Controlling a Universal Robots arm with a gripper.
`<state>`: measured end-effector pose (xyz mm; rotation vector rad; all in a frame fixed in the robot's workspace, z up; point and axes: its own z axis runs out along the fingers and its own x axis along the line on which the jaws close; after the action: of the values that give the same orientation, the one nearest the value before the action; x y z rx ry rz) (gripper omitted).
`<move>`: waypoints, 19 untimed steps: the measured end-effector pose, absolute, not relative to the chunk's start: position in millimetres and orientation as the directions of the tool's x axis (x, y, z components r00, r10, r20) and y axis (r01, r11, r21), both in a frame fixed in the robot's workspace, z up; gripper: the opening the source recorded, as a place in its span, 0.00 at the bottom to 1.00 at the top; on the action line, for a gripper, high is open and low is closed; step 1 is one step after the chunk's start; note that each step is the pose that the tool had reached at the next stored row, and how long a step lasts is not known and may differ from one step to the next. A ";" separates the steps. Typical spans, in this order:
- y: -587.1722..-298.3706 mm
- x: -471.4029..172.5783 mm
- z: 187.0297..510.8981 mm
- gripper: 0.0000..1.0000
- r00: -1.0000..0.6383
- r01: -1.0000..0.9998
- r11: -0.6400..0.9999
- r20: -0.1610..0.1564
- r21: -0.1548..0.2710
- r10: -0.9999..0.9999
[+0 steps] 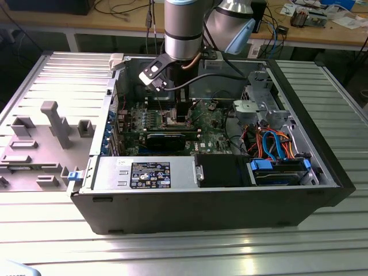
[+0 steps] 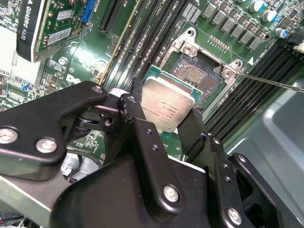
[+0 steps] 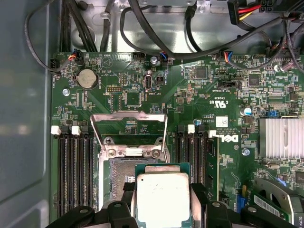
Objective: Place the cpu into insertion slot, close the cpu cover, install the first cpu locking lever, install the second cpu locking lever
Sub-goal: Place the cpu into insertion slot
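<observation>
In both wrist views my gripper (image 2: 164,111) (image 3: 163,205) is shut on the cpu (image 2: 167,105) (image 3: 163,197), a flat silver-topped chip on a green base, with a black finger (image 2: 135,116) on each side. The chip hangs tilted just over the insertion slot (image 2: 202,73) (image 3: 116,176), covering part of it. The slot's metal rim and pin field still show beside the chip. The cpu cover (image 3: 129,118), a thin silvery frame, stands swung open at the slot's far edge. A thin locking lever (image 2: 273,81) sticks out past the slot. In the exterior view the gripper (image 1: 183,110) reaches down into the open computer case.
Long dark memory slots (image 3: 73,166) (image 2: 142,38) flank the slot on both sides. A finned heatsink (image 3: 281,137) and a graphics card (image 2: 33,28) lie nearby. Black cables (image 3: 156,42) loop above the board. The case wall (image 1: 201,201), power supply (image 1: 144,172) and drive cage (image 1: 276,167) surround it.
</observation>
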<state>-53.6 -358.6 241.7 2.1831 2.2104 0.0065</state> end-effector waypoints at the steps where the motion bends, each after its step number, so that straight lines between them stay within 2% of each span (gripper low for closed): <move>1: -358.6 -53.7 241.5 0.55 -0.012 1.000 0.013 -0.022 0.027 1.000; 19: -357.6 -57.9 237.9 0.55 -0.012 1.000 0.013 -0.022 0.027 1.000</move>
<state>-57.9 -357.6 237.9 2.1830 2.2103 0.0061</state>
